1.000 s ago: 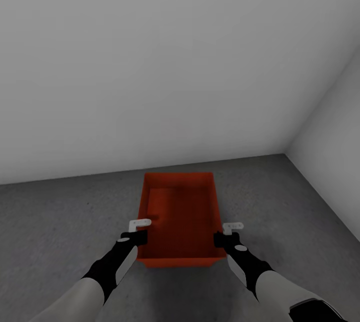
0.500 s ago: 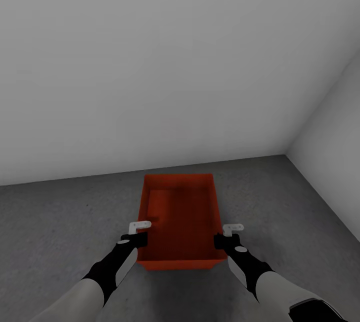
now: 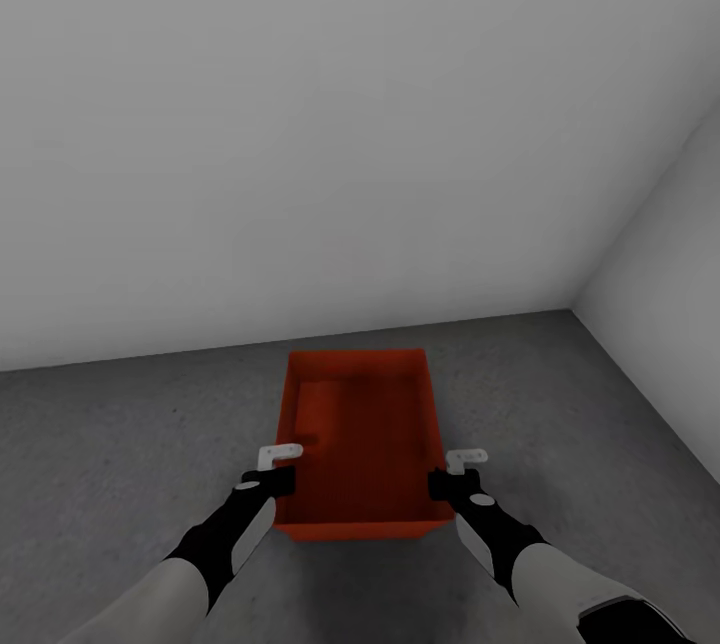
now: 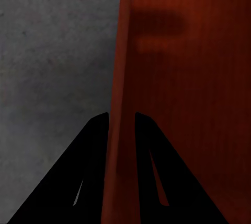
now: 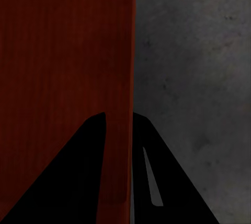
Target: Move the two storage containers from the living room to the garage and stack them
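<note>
No change since the earlier frame. Left gripper [image 3: 281,477] and right gripper [image 3: 446,480] clamped on container [image 3: 360,424] walls. Bare floor [image 3: 110,444] all round; wall [image 3: 300,144] beyond.

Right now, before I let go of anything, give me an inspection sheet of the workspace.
Surface: dark mottled concrete floor.
Job's things: one orange-red storage container, open-topped, nothing inside; whether it rests on the floor cannot be told.
Clutter: nothing seen.
Grippers: left claw straddles the container's left wall, one finger inside, one outside; right claw does likewise on the right wall.
Cables: nothing seen.
Surroundings: plain pale grey walls meeting in a corner ahead at right.
</note>
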### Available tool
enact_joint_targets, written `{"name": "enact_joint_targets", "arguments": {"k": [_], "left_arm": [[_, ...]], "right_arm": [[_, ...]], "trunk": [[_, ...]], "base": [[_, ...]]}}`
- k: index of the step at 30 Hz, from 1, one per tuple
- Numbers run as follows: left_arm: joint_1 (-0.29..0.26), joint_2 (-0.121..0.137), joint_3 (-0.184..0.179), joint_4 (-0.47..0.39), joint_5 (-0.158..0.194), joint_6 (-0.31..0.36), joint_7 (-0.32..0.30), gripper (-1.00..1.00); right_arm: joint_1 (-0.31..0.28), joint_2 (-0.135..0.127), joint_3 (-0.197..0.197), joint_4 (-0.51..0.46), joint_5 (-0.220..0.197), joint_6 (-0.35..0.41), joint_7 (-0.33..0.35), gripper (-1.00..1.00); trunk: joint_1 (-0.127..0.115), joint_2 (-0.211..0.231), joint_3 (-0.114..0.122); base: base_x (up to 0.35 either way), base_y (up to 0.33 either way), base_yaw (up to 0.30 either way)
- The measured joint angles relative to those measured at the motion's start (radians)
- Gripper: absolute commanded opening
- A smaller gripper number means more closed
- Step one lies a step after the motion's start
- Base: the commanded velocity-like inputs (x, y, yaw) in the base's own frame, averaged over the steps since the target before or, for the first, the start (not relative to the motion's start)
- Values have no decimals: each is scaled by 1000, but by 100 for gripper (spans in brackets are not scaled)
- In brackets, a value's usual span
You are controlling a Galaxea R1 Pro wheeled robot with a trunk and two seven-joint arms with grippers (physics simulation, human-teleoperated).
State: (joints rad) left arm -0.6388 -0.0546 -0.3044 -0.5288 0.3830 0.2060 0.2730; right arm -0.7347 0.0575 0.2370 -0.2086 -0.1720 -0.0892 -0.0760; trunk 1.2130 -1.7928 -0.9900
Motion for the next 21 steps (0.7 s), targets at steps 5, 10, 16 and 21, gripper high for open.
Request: {"name": "enact_joint_targets", "arguments": {"k": [5,10,16,21], "left_arm": [[0,0,0,1,0,-1,0,-100],[0,-1,9,-15,-17,19,1,-100],[0,-1,19,-35,-31,47,3,-100],[0,-1,20,-35,-32,47,2,-100]], "right_arm": [[0,0,0,0,0,0,0,-100],[0,0,-4,-1,-3,1,2,-100],[-1,0,3,-8,-17,7,-1,-100],[-1,0,2,-9,-17,8,-1,-100]], "trunk": [[0,0,0],[11,-21,-9],[19,-35,-16],[19,-35,-16]], "base": [[0,0,0],[0,0,0],[0,0,0],[0,0,0]]}}
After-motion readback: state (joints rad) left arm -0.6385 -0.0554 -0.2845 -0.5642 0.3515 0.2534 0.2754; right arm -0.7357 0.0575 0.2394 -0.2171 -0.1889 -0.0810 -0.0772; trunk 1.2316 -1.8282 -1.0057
